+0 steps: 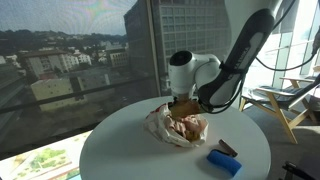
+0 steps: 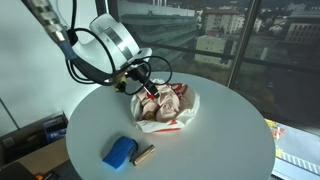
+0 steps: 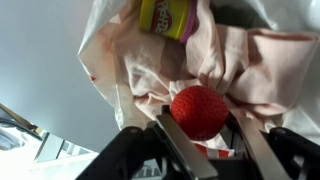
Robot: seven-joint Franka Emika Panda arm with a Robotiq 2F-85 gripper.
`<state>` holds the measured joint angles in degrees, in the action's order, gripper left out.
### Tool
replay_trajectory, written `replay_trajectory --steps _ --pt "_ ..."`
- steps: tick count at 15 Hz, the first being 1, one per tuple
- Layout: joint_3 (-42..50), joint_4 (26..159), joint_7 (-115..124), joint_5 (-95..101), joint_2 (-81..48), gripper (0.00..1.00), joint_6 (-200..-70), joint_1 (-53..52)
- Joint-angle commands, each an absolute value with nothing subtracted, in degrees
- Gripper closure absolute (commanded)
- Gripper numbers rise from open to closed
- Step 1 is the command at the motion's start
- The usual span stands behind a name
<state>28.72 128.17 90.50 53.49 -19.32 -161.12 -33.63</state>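
Observation:
A red strawberry-shaped toy (image 3: 198, 110) sits between my gripper's two fingers (image 3: 205, 150), which are shut on it. Under it lies a crumpled white bag with red marks (image 3: 130, 60), (image 1: 177, 128), (image 2: 168, 110) on the round white table (image 1: 120, 150). In the bag's near part a yellow and pink tub (image 3: 168, 17) shows. In both exterior views my gripper (image 1: 186, 104), (image 2: 147, 88) hangs right over the bag, and in the second the red toy (image 2: 150, 93) shows at its tips.
A blue block (image 1: 224, 163), (image 2: 120, 153) with a small brown and dark piece (image 1: 228, 148), (image 2: 145, 153) beside it lies on the table near its edge. Large windows stand behind. A wooden chair (image 1: 280, 105) stands beyond the table.

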Motion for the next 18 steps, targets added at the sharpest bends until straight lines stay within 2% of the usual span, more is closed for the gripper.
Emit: replay_trajectory --steps 1,4,12,13,15,17,18 --pt "29.08 124.59 90.31 51.42 -21.82 0.76 -162.74 -31.22" --pt "28.58 121.79 90.2 49.9 -24.85 0.76 -163.98 -28.76" --pt "19.43 115.79 81.74 36.02 -32.17 0.76 -163.46 -19.09" --pt "18.3 115.34 81.04 35.39 -32.21 0.26 -162.91 -17.87" --pt "17.79 115.67 79.27 33.63 -31.59 0.19 -162.29 -17.12" --pt "17.18 117.62 77.08 31.44 -29.33 0.03 -161.18 -16.29" --pt "17.6 118.28 76.71 30.85 -28.55 0.01 -160.75 -16.49"
